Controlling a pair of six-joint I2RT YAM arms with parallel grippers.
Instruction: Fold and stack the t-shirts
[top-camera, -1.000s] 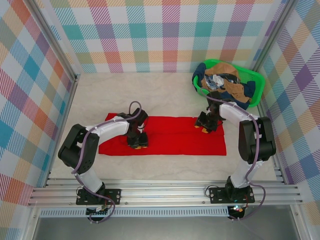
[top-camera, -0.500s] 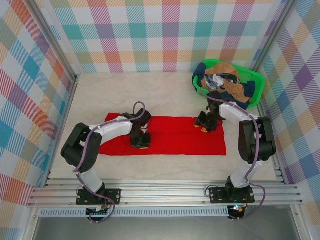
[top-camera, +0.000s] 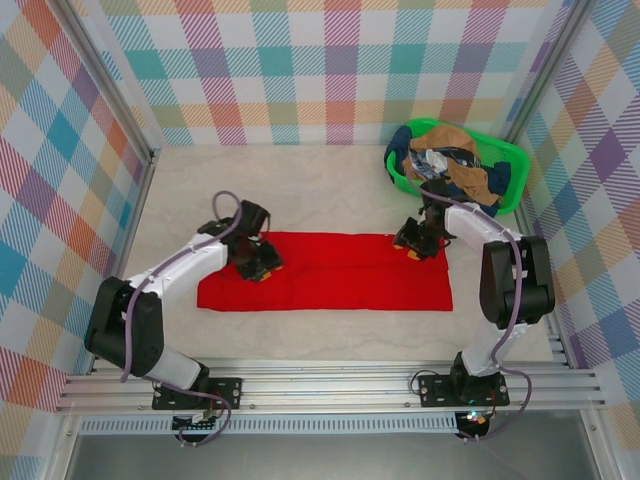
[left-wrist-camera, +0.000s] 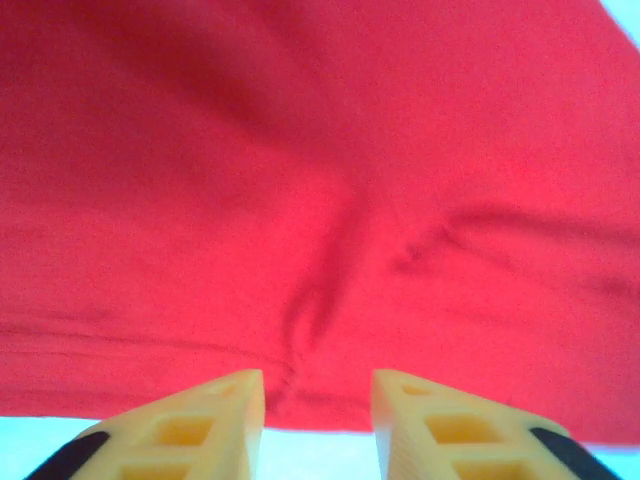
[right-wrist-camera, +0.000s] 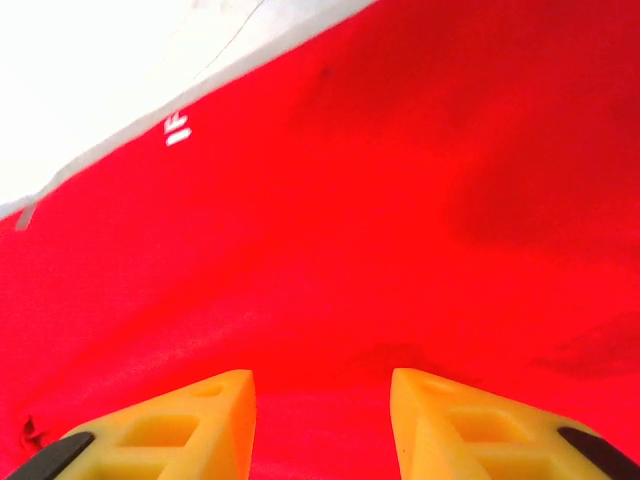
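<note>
Left claw (top-camera: 258, 265): hovers above the left part of the red t-shirt (top-camera: 340, 275), near its far edge, seen from above.
Left claw, own camera (left-wrist-camera: 320, 410): yellow fingers (left-wrist-camera: 200, 425) stand apart with a clear gap; nothing is clamped between them.
Cloth at left claw: the wrist view gives a short crease (left-wrist-camera: 310, 310) running up from the gap and the shirt's (left-wrist-camera: 320, 180) edge just ahead of the tips, with a pale strip of table below; the overhead view is too coarse for either.
Right claw (top-camera: 415, 248): moves over the far edge of the shirt near its right end.
Right claw, own camera (right-wrist-camera: 320, 420): fingers (right-wrist-camera: 190, 425) parted, red cloth (right-wrist-camera: 400, 200) across the gap, no pinch visible.
Cloth at right claw: the wrist view shows a pale hem running diagonally and small white marks (right-wrist-camera: 178, 130) beside it, with bright table beyond.
Red t-shirt, overhead: lies flat as a long band across the table (top-camera: 330, 190) between the arms, with a lengthwise fold line along it.
Other t-shirts: tan-brown (top-camera: 470, 180), navy (top-camera: 400, 160) and white-patterned (top-camera: 430, 162) heaped in the green basket (top-camera: 432, 124) at the far right corner, near the right claw.
Surround: plaid walls on three sides, in the overhead view.
</note>
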